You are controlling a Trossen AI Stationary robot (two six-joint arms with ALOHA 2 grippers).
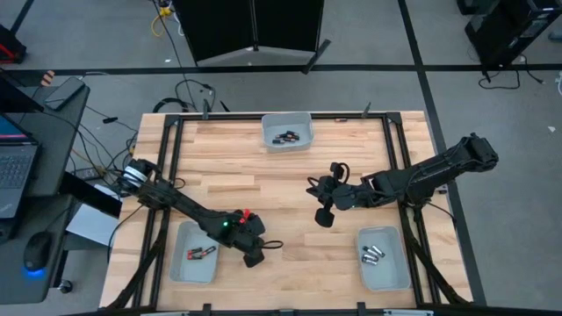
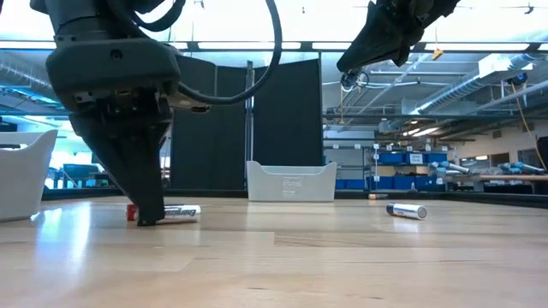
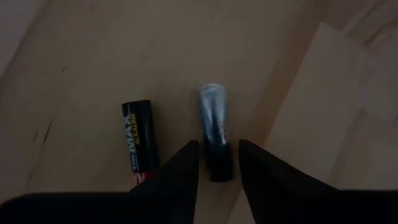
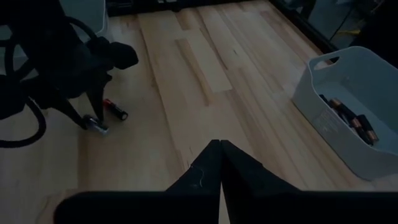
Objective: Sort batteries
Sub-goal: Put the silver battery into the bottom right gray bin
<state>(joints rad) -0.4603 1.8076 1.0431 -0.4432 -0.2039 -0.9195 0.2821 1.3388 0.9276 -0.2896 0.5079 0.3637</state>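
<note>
Overhead, the wooden table (image 1: 290, 189) fills the middle of the frame, and three pale trays sit on it. At lower left, the left tray (image 1: 178, 263) holds a couple of red-and-black batteries (image 1: 200, 254). Just to its right the left gripper (image 1: 255, 256) is down at the tabletop at lower centre-left. In the left wrist view its two dark fingers (image 3: 180, 171) stand apart on either side of a silver-grey battery (image 3: 214, 127) lying on the wood; whether they actually press on it cannot be told. A black-and-red battery (image 3: 138, 140) lies just beside the silver-grey one, outside the fingers. From table height, the same gripper (image 2: 150, 218) reaches down to the board at the left of the frame with those cells at its tips.

At top centre of the overhead frame, the far tray (image 1: 287, 130) holds a few dark batteries (image 1: 285, 138). Right of centre the right gripper (image 1: 323, 217) hangs above bare wood, well apart from the left one, its fingers (image 4: 214, 165) pressed together with nothing between them. At lower right, the right tray (image 1: 385, 259) contains several silver-grey cells (image 1: 372, 254). In the table-height view, one lone silver battery (image 2: 406, 210) lies on the board at right of centre.
</note>
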